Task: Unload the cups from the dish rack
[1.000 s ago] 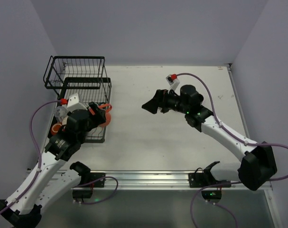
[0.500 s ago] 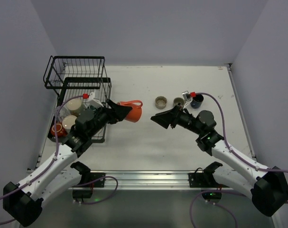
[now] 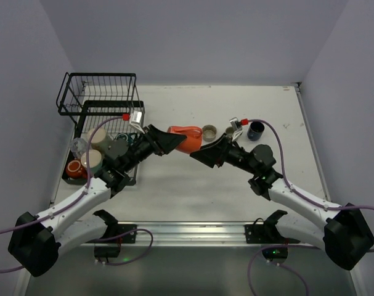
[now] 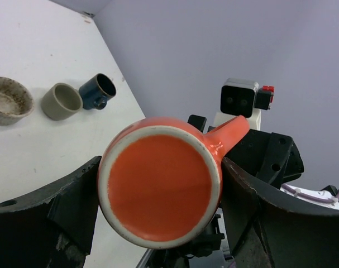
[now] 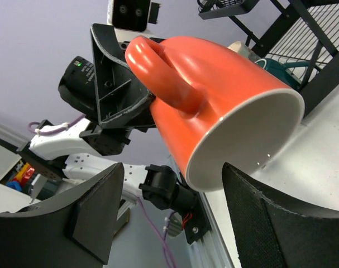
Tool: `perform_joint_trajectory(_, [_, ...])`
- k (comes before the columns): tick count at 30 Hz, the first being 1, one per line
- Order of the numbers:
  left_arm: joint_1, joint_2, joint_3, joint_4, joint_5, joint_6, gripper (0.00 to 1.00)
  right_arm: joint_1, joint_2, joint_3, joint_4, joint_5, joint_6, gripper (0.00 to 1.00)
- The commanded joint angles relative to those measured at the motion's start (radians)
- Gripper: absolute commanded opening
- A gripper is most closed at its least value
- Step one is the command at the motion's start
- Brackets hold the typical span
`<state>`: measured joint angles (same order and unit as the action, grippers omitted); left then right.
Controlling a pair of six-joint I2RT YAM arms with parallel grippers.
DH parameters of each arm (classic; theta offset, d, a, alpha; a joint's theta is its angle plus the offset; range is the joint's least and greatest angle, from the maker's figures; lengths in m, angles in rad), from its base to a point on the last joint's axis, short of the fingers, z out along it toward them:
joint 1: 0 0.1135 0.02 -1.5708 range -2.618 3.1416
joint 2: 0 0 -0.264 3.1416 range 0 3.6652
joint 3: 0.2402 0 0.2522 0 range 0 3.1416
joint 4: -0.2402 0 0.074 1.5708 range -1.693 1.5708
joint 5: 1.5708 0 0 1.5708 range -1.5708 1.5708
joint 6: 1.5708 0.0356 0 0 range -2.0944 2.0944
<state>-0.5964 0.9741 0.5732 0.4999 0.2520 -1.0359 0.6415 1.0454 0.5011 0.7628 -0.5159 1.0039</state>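
Observation:
My left gripper [image 3: 167, 141] is shut on an orange-red mug [image 3: 187, 137] and holds it in the air over the middle of the table, handle up. In the left wrist view its round base [image 4: 161, 187] fills the space between my fingers [image 4: 57, 206]. My right gripper [image 3: 203, 154] is open right in front of the mug's mouth. In the right wrist view the mug [image 5: 214, 106] has its white rim just above the open jaws [image 5: 180, 218]. The black wire dish rack [image 3: 103, 102] stands at the back left.
In the rack's lower tray are a cream cup [image 3: 101, 139], a beige cup [image 3: 91, 160], a small orange-red cup [image 3: 74, 168] and a clear glass [image 3: 79, 145]. A brown speckled cup [image 3: 209, 131], a grey-olive cup [image 3: 231, 131] and a dark blue cup [image 3: 256, 130] stand on the table.
My left arm has carried the orange-red mug from the rack rightwards to the table's middle. My right gripper has come up a little to meet the mug's mouth.

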Motion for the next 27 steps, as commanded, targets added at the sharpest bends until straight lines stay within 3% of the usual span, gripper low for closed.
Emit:
perform_joint_trajectory(1, [-0.016,0.006,0.036,0.196,0.058,-0.055,0.14,0.010,0.010,0.047,0.115,0.045,-0.001,0.72])
perform_joint_trajectory(7, [-0.029,0.005,0.034,0.219,0.078,-0.072,0.14,0.014,0.071,0.073,0.220,0.074,0.024,0.63])
perform_joint_trajectory(9, [-0.043,-0.011,0.028,0.220,0.073,-0.070,0.15,0.018,0.103,0.079,0.276,0.068,0.054,0.55])
perform_joint_trajectory(13, [-0.049,-0.046,0.005,0.213,0.063,-0.067,0.25,0.044,0.126,0.086,0.291,0.069,0.064,0.44])
perform_joint_trajectory(14, [-0.049,-0.052,0.002,0.209,0.063,-0.067,0.30,0.053,0.128,0.080,0.291,0.086,0.065,0.40])
perform_joint_trajectory(16, [-0.051,-0.074,-0.012,0.186,0.059,-0.062,0.37,0.057,0.116,0.065,0.302,0.105,0.073,0.20])
perform_joint_trajectory(17, [-0.052,-0.089,-0.015,0.177,0.059,-0.059,0.52,0.058,0.107,0.047,0.302,0.131,0.078,0.12])
perform_joint_trajectory(18, [-0.051,-0.100,-0.016,0.137,0.059,-0.040,0.60,0.058,0.094,0.042,0.287,0.143,0.072,0.03])
perform_joint_trajectory(19, [-0.052,-0.110,-0.004,0.096,0.052,-0.018,0.67,0.057,0.067,0.048,0.218,0.151,0.061,0.00])
perform_joint_trajectory(20, [-0.051,-0.121,0.013,0.044,0.038,0.012,0.81,0.058,0.052,0.057,0.172,0.157,0.044,0.00])
perform_joint_trajectory(23, [-0.051,-0.169,0.095,-0.226,-0.042,0.155,0.97,0.058,0.004,0.099,-0.018,0.189,-0.034,0.00])
perform_joint_trajectory(27, [-0.052,-0.242,0.155,-0.498,-0.150,0.316,1.00,0.058,-0.019,0.177,-0.248,0.229,-0.151,0.00])
